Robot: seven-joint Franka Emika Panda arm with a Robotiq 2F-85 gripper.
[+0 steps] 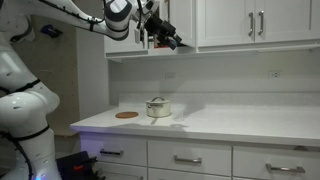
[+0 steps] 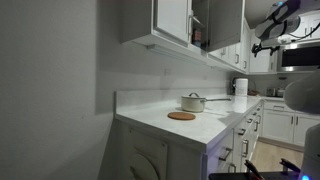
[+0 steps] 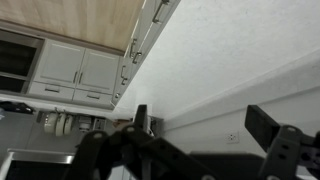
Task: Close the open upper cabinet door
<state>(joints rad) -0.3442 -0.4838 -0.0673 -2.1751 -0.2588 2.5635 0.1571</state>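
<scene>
Reaching now: the gripper (image 1: pixel 168 39) is raised to the upper cabinets, just beside the free edge of the upper cabinet door (image 2: pixel 226 22).
Door: it stands swung out from the cabinet row. A dark opening (image 2: pixel 199 25) shows between it and the neighbouring closed door, with something reddish inside that is too small to name.
Claw: wide. In the wrist view the two fingers (image 3: pixel 285 148) are well apart and nothing is between them.
Contact: I cannot tell if a finger touches the door, because the arm covers this place.
Why held so: it seems the gripper is on the outer side of the door. I judge this is for pushing the panel shut, not for grasping the handle, so the open jaws are no problem.
Progress: early, the door is not yet closed.
Below: a pot (image 1: pixel 158 107) and a round brown mat (image 1: pixel 126 115) lie on the white counter (image 1: pixel 250 125), well apart from the arm.
Risk: the fingers may slip off the narrow edge.
</scene>
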